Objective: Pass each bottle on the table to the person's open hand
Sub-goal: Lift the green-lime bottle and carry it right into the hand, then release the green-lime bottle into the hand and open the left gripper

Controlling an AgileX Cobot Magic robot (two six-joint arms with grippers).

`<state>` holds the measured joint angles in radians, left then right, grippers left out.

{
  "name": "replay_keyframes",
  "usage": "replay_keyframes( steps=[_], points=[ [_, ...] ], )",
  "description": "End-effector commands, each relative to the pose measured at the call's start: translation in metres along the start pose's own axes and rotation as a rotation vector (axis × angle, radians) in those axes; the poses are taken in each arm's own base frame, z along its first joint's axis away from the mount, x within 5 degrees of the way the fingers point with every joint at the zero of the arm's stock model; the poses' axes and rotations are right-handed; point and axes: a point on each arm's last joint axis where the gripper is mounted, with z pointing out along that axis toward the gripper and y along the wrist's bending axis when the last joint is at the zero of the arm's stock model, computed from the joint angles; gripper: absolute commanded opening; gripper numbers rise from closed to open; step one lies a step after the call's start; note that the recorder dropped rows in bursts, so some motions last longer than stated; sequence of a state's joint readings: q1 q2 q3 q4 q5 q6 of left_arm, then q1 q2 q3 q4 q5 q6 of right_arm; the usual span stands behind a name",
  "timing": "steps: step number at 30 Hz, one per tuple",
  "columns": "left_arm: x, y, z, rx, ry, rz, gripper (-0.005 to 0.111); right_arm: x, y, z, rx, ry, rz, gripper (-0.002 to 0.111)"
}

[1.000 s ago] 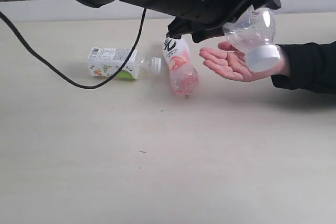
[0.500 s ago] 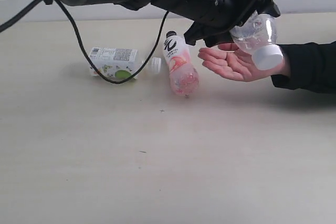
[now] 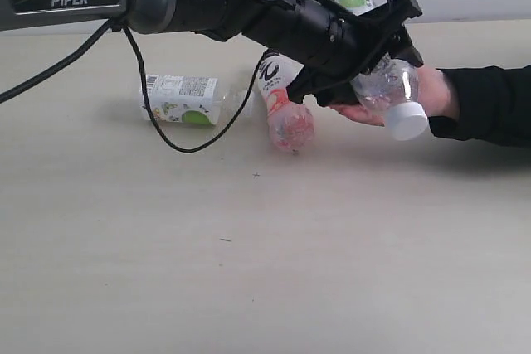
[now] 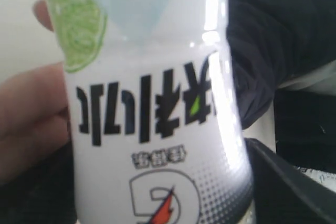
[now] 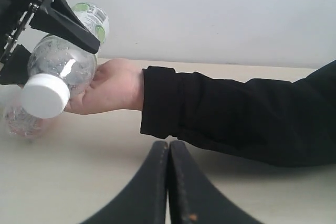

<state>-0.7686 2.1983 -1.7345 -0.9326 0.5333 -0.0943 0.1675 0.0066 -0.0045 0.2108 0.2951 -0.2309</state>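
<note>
My left gripper [image 3: 373,60] reaches across from the left and is shut on a clear bottle [image 3: 383,87] with a white cap [image 3: 407,123], held tilted cap-down. The bottle rests against the person's palm [image 3: 433,93]. Its white and green label [image 4: 152,129] fills the left wrist view. The right wrist view shows the same bottle [image 5: 63,66] on the hand [image 5: 110,90]. A pink bottle [image 3: 284,107] lies on the table [image 3: 249,271] just left of the hand. A squarish white-capped bottle [image 3: 184,99] lies further left. My right gripper [image 5: 169,148] is shut with nothing in it, low over the table.
The person's black sleeve [image 3: 489,105] stretches in from the right edge and crosses in front of my right gripper [image 5: 236,114]. A black cable [image 3: 166,130] hangs from the left arm over the squarish bottle. A pale wall [image 5: 210,14] stands behind the table.
My left gripper has come down and a little leftward with the bottle, which hung above the palm before and now lies against it. The other bottles have stayed put, but the hand has turned and curled its fingers around the bottle.
</note>
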Motion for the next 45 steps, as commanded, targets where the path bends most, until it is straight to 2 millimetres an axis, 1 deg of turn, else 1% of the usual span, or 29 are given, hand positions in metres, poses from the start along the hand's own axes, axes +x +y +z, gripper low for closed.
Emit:
replay_keyframes(
  steps=[1, 6, 10, 12, 14, 15, 17, 20, 24, 31, 34, 43, 45],
  points=[
    [0.006, -0.004, -0.003, 0.01, 0.079, 0.003, 0.0, 0.001, 0.0, 0.0, 0.006, -0.008, -0.002, 0.0],
    [0.011, -0.004, -0.004, 0.005, 0.136, 0.006, 0.0, 0.001, 0.0, 0.0, 0.006, -0.008, -0.002, 0.0],
    [0.011, -0.004, -0.004, 0.004, 0.142, 0.007, 0.001, 0.001, 0.0, 0.0, 0.006, -0.008, -0.002, 0.0],
    [0.011, -0.003, -0.004, 0.003, 0.141, 0.009, 0.01, 0.001, 0.0, 0.0, 0.006, -0.008, -0.002, 0.0],
    [0.011, -0.003, -0.004, 0.003, 0.141, 0.009, 0.027, 0.001, 0.0, 0.0, 0.006, -0.008, -0.002, 0.0],
    [0.012, -0.003, -0.004, 0.003, 0.143, 0.009, 0.038, 0.001, 0.0, 0.0, 0.006, -0.008, -0.002, 0.0],
    [0.012, -0.003, -0.004, -0.002, 0.15, 0.019, 0.05, 0.001, 0.0, 0.0, 0.006, -0.008, -0.002, 0.0],
    [0.013, -0.002, -0.004, -0.006, 0.163, 0.057, 0.06, 0.001, 0.0, 0.0, 0.006, -0.008, -0.002, 0.0],
    [0.015, -0.002, -0.005, -0.007, 0.186, 0.077, 0.068, 0.001, 0.0, 0.0, 0.006, -0.008, -0.002, 0.0],
    [0.016, -0.002, -0.005, -0.004, 0.188, 0.107, 0.086, 0.001, 0.0, 0.0, 0.006, -0.008, -0.002, 0.0],
    [0.016, -0.002, -0.005, -0.004, 0.192, 0.107, 0.089, 0.001, 0.0, 0.0, 0.006, -0.008, -0.002, 0.0],
    [0.016, -0.002, -0.005, -0.004, 0.192, 0.107, 0.089, 0.001, 0.0, 0.0, 0.006, -0.008, -0.002, 0.0],
    [0.016, -0.002, -0.005, -0.001, 0.19, 0.121, 0.086, 0.001, 0.0, 0.0, 0.006, -0.008, -0.002, 0.0]
  ],
)
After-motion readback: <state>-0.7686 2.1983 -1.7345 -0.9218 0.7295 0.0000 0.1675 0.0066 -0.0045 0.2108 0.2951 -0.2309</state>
